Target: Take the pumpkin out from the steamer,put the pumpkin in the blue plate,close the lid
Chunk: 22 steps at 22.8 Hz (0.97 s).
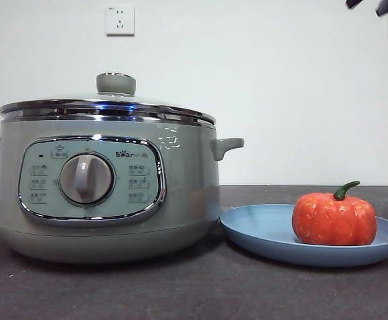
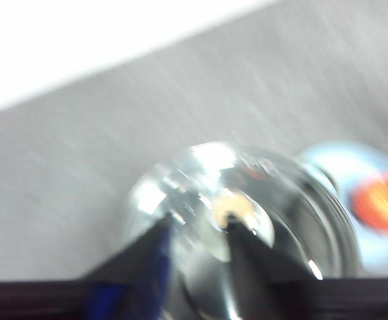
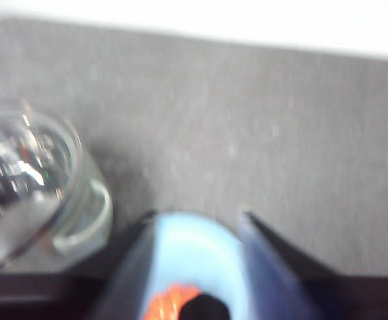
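Note:
The pale green steamer [image 1: 107, 193] stands at the left with its chrome-rimmed lid [image 1: 107, 107] sitting on top. To its right, the orange pumpkin [image 1: 334, 219] rests upright on the blue plate [image 1: 261, 230]. My left gripper [image 2: 199, 220] hovers above the lid [image 2: 201, 173], open, holding nothing; the knob [image 2: 237, 207] shows just past one jaw. My right gripper [image 3: 199, 215] hangs open and empty above the plate [image 3: 194, 247], with the pumpkin [image 3: 167, 303] below it. In the front view only two dark fingertips show at the top right corner.
The dark grey table [image 1: 194, 293] runs to a white wall with a socket [image 1: 119, 20]. The plate's rim lies close against the steamer's right side. Both wrist views are blurred.

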Available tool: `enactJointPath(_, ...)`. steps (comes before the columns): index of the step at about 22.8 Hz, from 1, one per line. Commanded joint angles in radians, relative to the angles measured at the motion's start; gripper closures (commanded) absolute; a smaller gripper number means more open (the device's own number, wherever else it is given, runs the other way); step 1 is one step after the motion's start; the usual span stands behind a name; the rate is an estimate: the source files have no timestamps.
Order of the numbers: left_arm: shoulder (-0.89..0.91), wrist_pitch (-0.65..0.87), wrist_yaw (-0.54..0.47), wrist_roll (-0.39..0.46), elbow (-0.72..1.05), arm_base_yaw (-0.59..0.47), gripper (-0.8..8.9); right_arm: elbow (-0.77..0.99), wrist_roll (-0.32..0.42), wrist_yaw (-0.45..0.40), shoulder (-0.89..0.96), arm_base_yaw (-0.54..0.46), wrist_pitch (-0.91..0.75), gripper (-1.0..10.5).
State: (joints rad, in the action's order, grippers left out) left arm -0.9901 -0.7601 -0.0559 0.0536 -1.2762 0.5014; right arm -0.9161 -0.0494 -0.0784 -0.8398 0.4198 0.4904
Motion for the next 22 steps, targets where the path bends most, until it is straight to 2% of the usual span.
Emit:
enactJointPath(1,0.12,0.071,-0.048,0.002,0.108,0.003,8.22,0.111,-0.014,0.0,0.079,0.015,-0.113,9.6)
enactJointPath(5,0.386,0.169,-0.092,-0.004,0.397,0.003,8.22,0.306,-0.032,0.0,0.223,0.042,-0.284,9.6)
enactJointPath(8,0.523,0.169,-0.098,-0.005,0.517,0.003,8.22,0.345,-0.059,-0.001,0.259,0.052,-0.299,9.6)
enactJointPath(11,0.571,0.15,-0.098,-0.011,0.544,0.003,8.21,0.345,-0.061,-0.006,0.257,0.052,-0.293,9.5)
enactJointPath(22,0.572,0.082,-0.098,-0.012,0.537,0.003,8.16,0.344,-0.058,-0.006,0.257,0.052,-0.229,9.5)
